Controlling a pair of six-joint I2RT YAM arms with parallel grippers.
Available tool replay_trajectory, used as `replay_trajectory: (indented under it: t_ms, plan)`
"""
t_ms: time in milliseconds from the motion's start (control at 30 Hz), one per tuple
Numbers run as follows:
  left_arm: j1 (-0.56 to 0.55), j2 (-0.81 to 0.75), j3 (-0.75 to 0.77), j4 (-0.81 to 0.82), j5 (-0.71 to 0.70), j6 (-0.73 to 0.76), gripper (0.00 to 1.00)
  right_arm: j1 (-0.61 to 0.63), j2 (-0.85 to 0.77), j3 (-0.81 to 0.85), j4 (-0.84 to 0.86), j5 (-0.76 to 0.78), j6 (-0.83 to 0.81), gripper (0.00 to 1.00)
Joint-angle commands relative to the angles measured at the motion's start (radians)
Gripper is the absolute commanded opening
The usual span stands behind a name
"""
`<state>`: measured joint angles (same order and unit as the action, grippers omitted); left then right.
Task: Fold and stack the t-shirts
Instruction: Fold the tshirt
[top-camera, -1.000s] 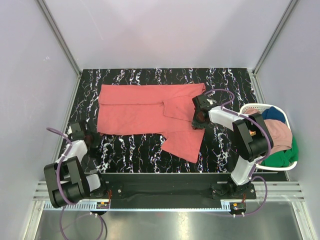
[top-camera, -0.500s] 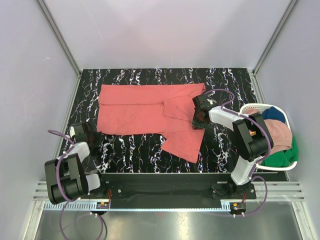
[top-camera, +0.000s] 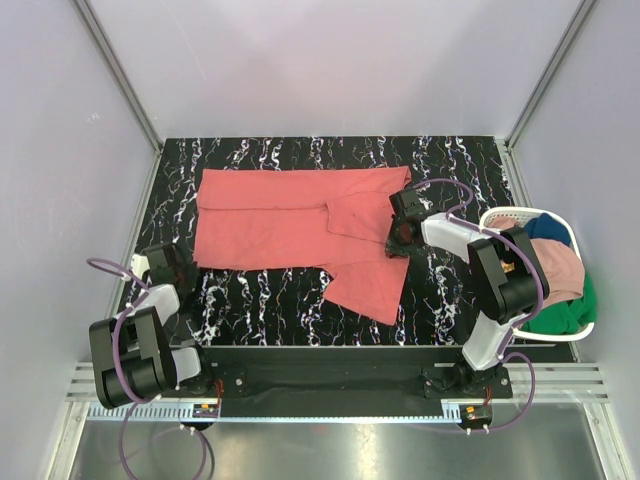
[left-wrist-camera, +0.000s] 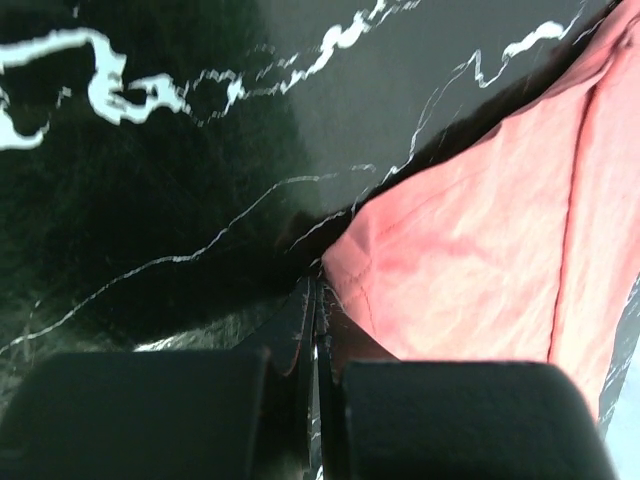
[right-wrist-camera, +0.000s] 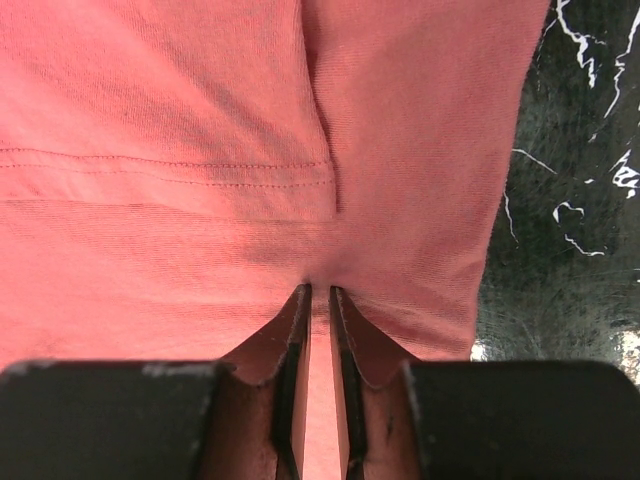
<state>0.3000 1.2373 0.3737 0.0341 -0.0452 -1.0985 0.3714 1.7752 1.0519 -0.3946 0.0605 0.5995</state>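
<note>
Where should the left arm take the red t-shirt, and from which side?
I'd grip the red t-shirt at its near-left corner, coming in low from the left over the table. That corner lies flat with both edges exposed, just ahead of the left gripper, whose jaws are shut and must open first.

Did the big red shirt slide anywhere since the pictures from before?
No. The coral-red t-shirt sits where it was: its edges cross the same white streaks of the black table.
</note>
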Motion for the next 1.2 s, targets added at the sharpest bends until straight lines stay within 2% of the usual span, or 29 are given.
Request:
replay_trajectory:
  t_ms: [0, 167, 267, 333, 367, 500, 600, 700, 733, 833, 933, 1167]
  plan:
    - [-0.002, 0.001, 0.059, 0.063, -0.07, 0.035, 0.0, -0.011, -0.01, -0.02, 0.011, 0.018, -0.004, 0.2]
    - [-0.001, -0.081, 0.172, -0.184, -0.206, 0.077, 0.01, -0.012, -0.019, -0.026, -0.007, 0.042, -0.012, 0.2]
    - [-0.002, -0.171, 0.172, -0.253, -0.269, 0.112, 0.13, -0.011, -0.026, -0.026, -0.016, 0.032, -0.01, 0.2]
    - [-0.002, -0.196, 0.18, -0.283, -0.275, 0.138, 0.16, -0.012, -0.026, -0.02, -0.033, 0.018, -0.009, 0.2]
    - [-0.004, -0.205, 0.18, -0.284, -0.265, 0.167, 0.17, -0.012, -0.028, -0.013, -0.038, 0.015, -0.009, 0.2]
    - [-0.01, -0.13, 0.189, -0.232, -0.049, 0.235, 0.24, -0.012, -0.025, -0.001, -0.061, 0.002, -0.004, 0.2]
    - [-0.025, -0.066, 0.203, -0.249, 0.011, 0.261, 0.25, -0.019, 0.003, 0.0, -0.079, -0.002, 0.002, 0.2]
    - [-0.025, -0.09, 0.194, -0.281, -0.008, 0.287, 0.35, -0.041, 0.023, -0.021, -0.092, 0.018, 0.006, 0.2]
    - [-0.025, -0.11, 0.179, -0.286, -0.018, 0.296, 0.42, -0.049, 0.026, -0.035, -0.092, 0.009, 0.003, 0.2]
    - [-0.025, -0.16, 0.159, -0.322, -0.061, 0.273, 0.5, -0.069, 0.016, -0.03, -0.118, 0.042, 0.028, 0.2]
    - [-0.021, -0.157, 0.142, -0.332, -0.053, 0.253, 0.52, -0.094, 0.02, -0.01, -0.125, 0.018, 0.028, 0.19]
    - [0.002, -0.09, 0.082, -0.243, 0.088, 0.141, 0.49, -0.094, -0.011, 0.014, -0.119, -0.008, 0.016, 0.19]
